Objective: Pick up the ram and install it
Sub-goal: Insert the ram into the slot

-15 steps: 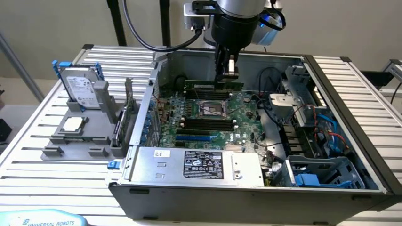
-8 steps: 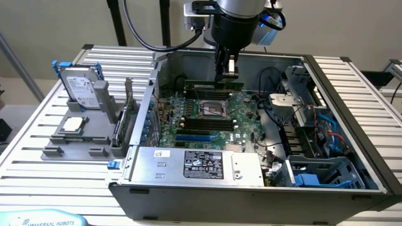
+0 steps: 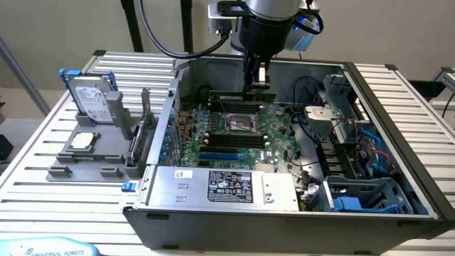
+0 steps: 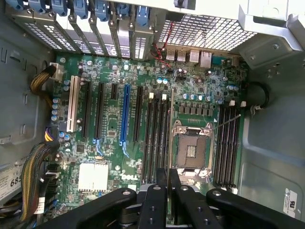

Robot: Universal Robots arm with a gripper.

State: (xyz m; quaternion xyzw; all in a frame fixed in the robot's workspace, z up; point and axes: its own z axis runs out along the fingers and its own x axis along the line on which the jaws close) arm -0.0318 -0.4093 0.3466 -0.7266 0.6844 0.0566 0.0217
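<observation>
My gripper [image 3: 257,88] hangs inside the open computer case [image 3: 398,160], near its back wall, and is shut on the ram [image 3: 231,96]. The ram is a narrow green stick held level, just above the motherboard [image 3: 274,141] and beyond the empty processor socket [image 3: 242,124]. In the wrist view the two dark fingers [image 4: 156,200] stand close together around the gripper's midpoint [image 4: 167,188], over the board between a bank of black memory slots [image 4: 157,138] and the processor socket [image 4: 193,148]. A second bank of memory slots [image 4: 228,143] lies on the socket's other side.
On the exterior view's left a grey fixture [image 3: 64,170] carries a hard drive [image 3: 92,98], a silver processor chip [image 3: 82,140] and an upright expansion card [image 3: 146,128]. The power supply [image 3: 220,186] fills the case's near side. Cables and drive cages [image 3: 355,138] crowd the exterior view's right.
</observation>
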